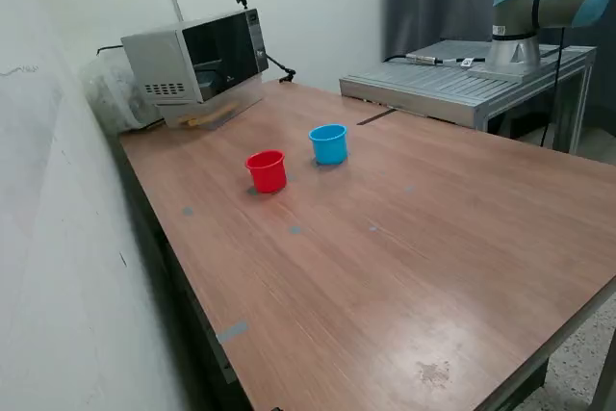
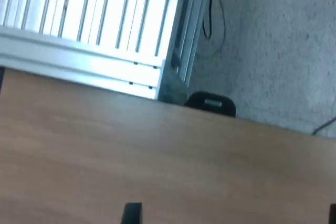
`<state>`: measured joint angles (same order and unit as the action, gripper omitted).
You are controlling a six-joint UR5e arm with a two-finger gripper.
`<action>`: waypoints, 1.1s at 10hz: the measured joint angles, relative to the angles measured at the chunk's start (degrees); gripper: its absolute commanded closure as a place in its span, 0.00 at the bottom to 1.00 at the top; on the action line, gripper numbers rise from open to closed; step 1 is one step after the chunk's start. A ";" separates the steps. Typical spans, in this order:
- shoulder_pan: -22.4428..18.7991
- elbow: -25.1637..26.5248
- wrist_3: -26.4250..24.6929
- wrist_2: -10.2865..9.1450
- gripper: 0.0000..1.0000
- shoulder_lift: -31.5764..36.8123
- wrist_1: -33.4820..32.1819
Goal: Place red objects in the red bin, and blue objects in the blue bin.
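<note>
1. the red cup and the light blue cup stand upright on the desk, close beside each other but not touching, in the half toward the back edge where the microwave sits.
2. no red or blue cubes show anywhere on the desk in either view; whether any lie inside the cups cannot be told, since the exterior view looks across the rims and not down into them.
3. the arm shows as its base and lowest joints, mounted on the grey metal platform beyond the desk's far corner on the exterior view's right; the rest of it, save the finger tips, rises out of the picture.
4. only the gripper's finger tips show at the top edge of the exterior view. in the wrist view only two dark finger tips poke in at the picture's edge, set wide apart, so the jaws look spread and hold nothing.
5. the wrist camera looks down on bare desk wood near the edge that meets the platform's ribbed frame, with the floor beyond. neither cup is in it.
6. as a judgement: the cups lie well away from the jaws, across the desk toward the microwave side, and with no cube in sight the next move is to find one before any grasp can be lined up.
</note>
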<state>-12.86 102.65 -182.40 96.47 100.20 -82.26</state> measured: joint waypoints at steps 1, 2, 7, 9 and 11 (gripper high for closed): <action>-0.08 0.00 0.02 0.02 0.00 0.14 2.31; -0.11 0.04 0.06 0.07 0.00 0.24 5.04; -0.10 0.37 0.18 0.20 0.00 0.56 14.20; -0.04 0.42 0.20 0.21 0.00 0.59 15.00; -0.01 0.43 0.20 0.21 0.00 0.61 15.26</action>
<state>-12.86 103.08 -182.20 96.68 100.80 -67.00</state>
